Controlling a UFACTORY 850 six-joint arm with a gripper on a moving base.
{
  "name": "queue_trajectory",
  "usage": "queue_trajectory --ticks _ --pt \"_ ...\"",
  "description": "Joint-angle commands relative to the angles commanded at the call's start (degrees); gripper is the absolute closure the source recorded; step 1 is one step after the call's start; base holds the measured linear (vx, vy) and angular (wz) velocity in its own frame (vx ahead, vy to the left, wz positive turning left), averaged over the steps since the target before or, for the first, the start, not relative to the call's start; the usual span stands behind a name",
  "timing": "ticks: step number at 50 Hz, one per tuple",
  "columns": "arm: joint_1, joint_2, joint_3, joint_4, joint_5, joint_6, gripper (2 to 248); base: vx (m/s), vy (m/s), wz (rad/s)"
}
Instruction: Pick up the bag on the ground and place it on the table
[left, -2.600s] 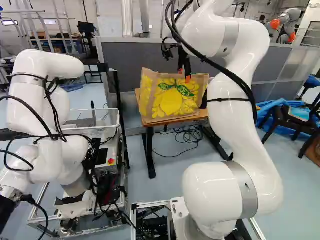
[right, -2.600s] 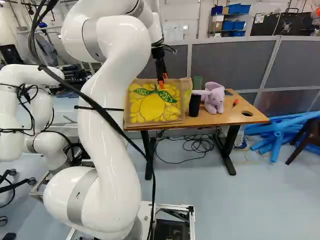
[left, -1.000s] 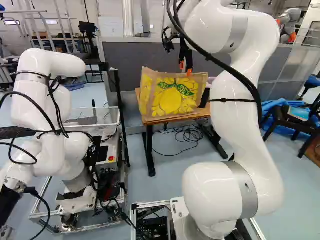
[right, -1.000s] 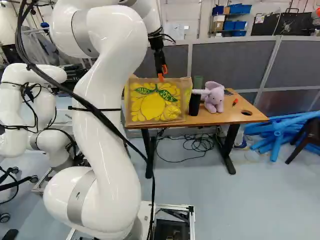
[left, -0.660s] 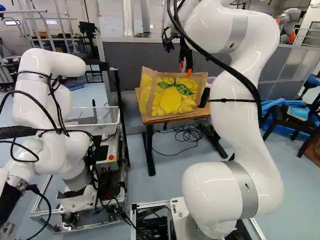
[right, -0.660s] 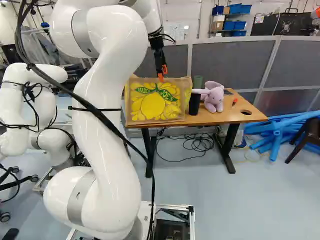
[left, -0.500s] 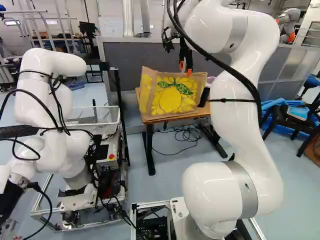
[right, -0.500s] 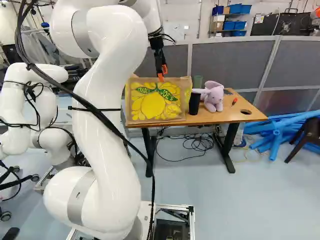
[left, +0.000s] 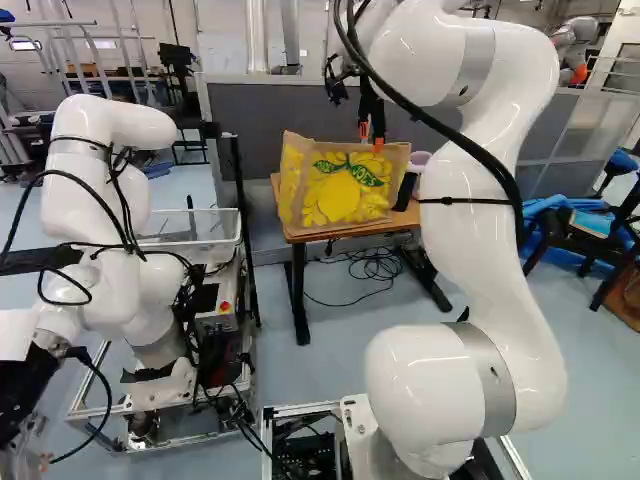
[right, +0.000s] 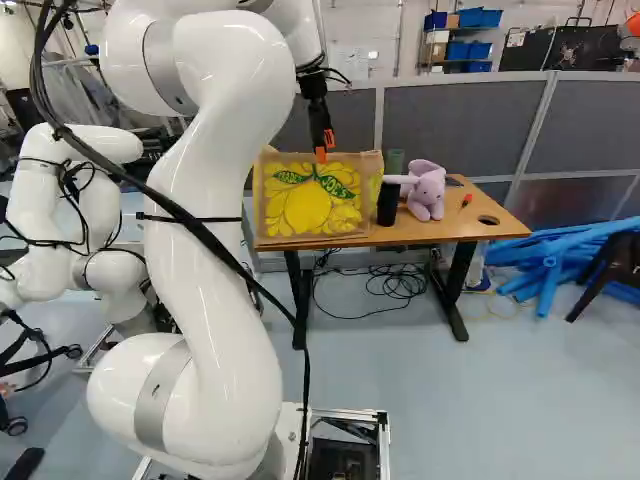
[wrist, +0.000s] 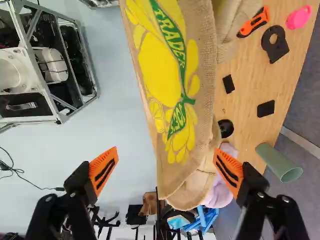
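Wrist view shows the gripper spread open and capital lettering printed on the bag.

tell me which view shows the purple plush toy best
Right base view: the plush toy shows almost whole there. The left base view shows a sliver between bag and arm; the wrist view, part beyond the bag.
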Motion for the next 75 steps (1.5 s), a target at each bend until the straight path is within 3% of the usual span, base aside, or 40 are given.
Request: queue_trajectory --ticks 29,75 --pt "0.0 0.0 0.0 0.0 0.0 0.0 3 -0.052 -0.017 -0.006" --pt "0.0 0.0 0.0 0.0 0.0 0.0 3 -0.074 -0.065 0.013"
